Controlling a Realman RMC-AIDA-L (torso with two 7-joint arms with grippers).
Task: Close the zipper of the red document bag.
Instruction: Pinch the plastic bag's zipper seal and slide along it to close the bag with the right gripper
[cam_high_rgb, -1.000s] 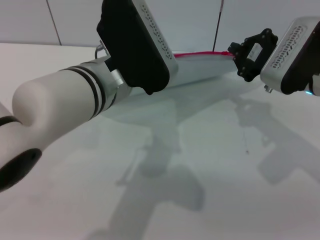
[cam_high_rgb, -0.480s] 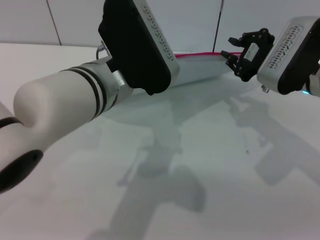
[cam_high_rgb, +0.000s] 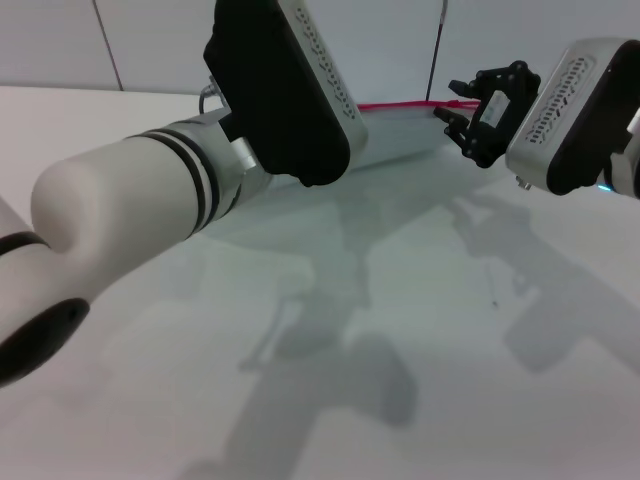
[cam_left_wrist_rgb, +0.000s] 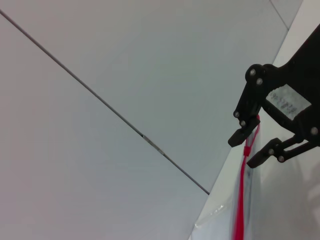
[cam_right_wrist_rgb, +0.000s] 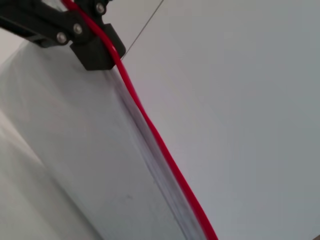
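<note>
My left arm reaches across the table (cam_high_rgb: 420, 330), its wrist housing hiding my left gripper, which is closed on the red zipper. Behind that housing hangs the red document bag (cam_high_rgb: 400, 135), held up at the table's far side, with the zipper (cam_high_rgb: 395, 104) along its far edge. At that strip's right end sits my right gripper (cam_high_rgb: 452, 102), its fingers (cam_left_wrist_rgb: 243, 136) parted either side of the red line, clamping nothing.

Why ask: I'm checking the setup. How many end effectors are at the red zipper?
2: the right end effector, open, straddles the zipper at its right end; the left end effector touches it farther left, mostly hidden in the head view.
</note>
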